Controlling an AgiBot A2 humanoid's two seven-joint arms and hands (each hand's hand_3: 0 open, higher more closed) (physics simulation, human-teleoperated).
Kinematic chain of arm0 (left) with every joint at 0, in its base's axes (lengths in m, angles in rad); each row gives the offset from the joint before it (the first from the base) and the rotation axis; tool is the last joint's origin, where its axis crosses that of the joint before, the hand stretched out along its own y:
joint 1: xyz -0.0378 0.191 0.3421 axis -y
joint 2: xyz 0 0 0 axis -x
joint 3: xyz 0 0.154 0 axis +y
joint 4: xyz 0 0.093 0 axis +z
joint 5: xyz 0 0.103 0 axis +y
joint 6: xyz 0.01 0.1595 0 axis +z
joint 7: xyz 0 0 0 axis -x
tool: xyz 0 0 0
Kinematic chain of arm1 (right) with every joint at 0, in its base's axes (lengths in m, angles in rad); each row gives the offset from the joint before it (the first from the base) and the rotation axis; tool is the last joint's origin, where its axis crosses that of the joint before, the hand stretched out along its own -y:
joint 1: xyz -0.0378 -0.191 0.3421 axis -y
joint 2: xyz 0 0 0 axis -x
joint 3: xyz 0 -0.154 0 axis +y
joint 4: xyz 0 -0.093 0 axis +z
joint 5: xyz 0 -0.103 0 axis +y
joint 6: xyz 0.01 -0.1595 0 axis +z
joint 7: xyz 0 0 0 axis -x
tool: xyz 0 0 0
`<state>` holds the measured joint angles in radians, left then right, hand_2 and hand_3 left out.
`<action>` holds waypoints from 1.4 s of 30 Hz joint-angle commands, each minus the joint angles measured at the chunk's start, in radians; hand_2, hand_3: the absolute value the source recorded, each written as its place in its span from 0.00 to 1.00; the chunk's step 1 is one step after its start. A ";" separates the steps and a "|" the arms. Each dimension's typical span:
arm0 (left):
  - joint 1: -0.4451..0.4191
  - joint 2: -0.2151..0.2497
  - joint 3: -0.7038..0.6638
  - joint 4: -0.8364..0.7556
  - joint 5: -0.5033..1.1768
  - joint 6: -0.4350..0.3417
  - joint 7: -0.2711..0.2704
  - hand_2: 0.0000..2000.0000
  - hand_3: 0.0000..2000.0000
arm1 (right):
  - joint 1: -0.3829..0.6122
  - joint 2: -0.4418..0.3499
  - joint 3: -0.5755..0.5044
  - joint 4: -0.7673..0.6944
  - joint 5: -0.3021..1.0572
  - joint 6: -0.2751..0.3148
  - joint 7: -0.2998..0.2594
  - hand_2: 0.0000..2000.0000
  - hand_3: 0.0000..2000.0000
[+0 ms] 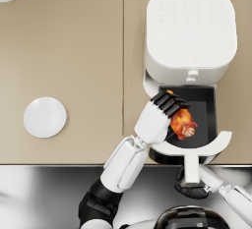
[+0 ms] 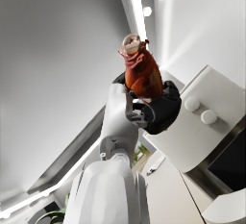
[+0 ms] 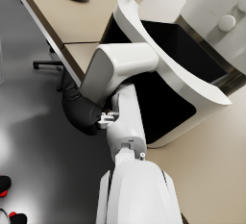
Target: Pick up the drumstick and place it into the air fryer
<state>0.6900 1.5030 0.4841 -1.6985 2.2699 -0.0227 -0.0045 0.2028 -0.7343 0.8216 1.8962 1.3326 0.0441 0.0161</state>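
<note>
Drumstick (image 1: 183,123): glossy, reddish-brown roasted skin with orange highlights, pale bone knob at one end, plump tapering shape. Left hand (image 1: 165,111) clamped around it, holding it over the open black drawer (image 1: 205,106) of the air fryer (image 1: 189,31). Fryer body: smooth white plastic, rounded square top; stands on the right of the counter, back from the near edge. Right hand (image 1: 193,189) wrapped on the drawer's white handle (image 1: 191,166), off the front edge. Counter matte beige. Round white plate (image 1: 45,117) near the left edge.
</note>
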 commanded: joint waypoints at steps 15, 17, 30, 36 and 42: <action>-0.276 -0.151 -0.290 -0.198 0.001 0.020 0.005 0.00 0.00 | 0.070 -0.266 0.050 0.027 0.001 0.010 -0.003 1.00 1.00; -0.309 -0.155 -0.365 -0.233 0.000 0.021 0.005 0.00 0.00 | 0.090 -0.279 0.050 -0.002 -0.001 0.017 -0.004 1.00 1.00; -0.388 -0.150 -0.597 -0.245 0.000 0.022 0.005 0.00 0.00 | 0.332 -0.375 -0.014 -0.270 0.003 0.139 -0.003 1.00 1.00; -0.384 -0.154 -0.610 -0.224 0.000 0.022 0.005 0.00 0.00 | 0.448 -0.455 -0.027 -0.468 0.007 0.194 -0.011 1.00 1.00; -0.393 -0.155 -0.617 -0.217 0.000 0.022 0.005 0.00 0.00 | 0.554 -0.514 -0.020 -0.650 0.008 0.218 -0.007 1.00 1.00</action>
<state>0.2980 1.3476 -0.1354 -1.9145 2.2695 -0.0002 0.0001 0.6580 -1.0789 0.8017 1.2433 1.3407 0.2728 0.0092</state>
